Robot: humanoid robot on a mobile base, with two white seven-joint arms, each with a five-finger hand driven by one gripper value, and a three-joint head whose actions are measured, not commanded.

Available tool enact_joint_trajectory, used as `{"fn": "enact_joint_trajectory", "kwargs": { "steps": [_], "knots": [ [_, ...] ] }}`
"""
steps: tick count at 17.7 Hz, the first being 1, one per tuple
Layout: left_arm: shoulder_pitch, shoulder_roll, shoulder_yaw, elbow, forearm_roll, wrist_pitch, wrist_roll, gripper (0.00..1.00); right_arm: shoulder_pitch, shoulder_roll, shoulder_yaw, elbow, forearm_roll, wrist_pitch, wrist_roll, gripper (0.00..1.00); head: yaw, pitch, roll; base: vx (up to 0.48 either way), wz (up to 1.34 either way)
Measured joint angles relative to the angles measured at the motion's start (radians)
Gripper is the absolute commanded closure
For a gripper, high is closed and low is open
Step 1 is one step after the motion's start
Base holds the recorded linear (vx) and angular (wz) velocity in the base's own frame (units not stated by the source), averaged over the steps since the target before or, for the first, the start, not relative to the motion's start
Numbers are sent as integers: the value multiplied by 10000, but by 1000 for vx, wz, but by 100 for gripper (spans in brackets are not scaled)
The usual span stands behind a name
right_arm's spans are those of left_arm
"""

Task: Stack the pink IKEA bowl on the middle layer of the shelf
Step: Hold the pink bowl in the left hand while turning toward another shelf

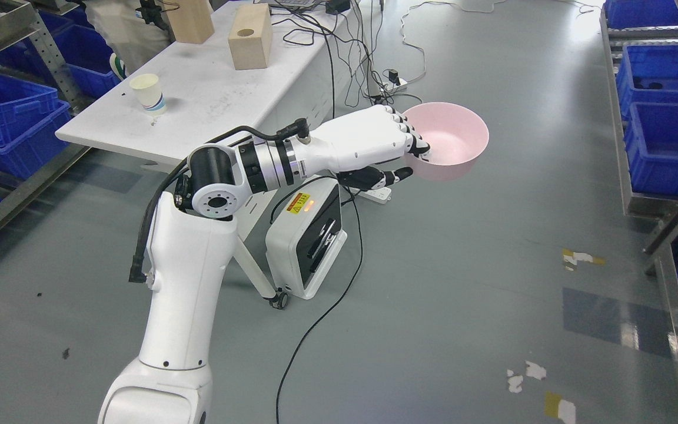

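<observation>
My left hand (411,158) is shut on the near rim of a pink bowl (454,141). The fingers reach over the rim into the bowl and the thumb presses from below. The bowl is upright and held in the air above the grey floor, out to the right of a white table (209,100). The left arm comes in from the lower left and stretches across the middle of the picture. A shelf rack with blue bins (662,76) stands along the right edge. The right hand does not show.
A paper cup (148,92) and two wooden blocks (249,37) stand on the white table. A white box unit (306,238) with cables sits on the floor under the arm. More blue bins (9,118) fill a rack at the left.
</observation>
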Motion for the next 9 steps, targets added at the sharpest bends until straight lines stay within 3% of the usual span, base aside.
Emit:
{"fn": "enact_joint_trajectory", "kwargs": {
  "steps": [6, 9],
  "knots": [
    [-1, 0, -8, 1, 2, 0, 19, 99, -1, 0, 0, 0, 0, 0, 17, 0, 0, 0, 0, 269, 48],
    [-2, 0, -19, 2, 2, -1, 23, 99, -5, 0, 0, 0, 0, 0, 64, 0, 0, 0, 0, 275, -411]
  ]
}}
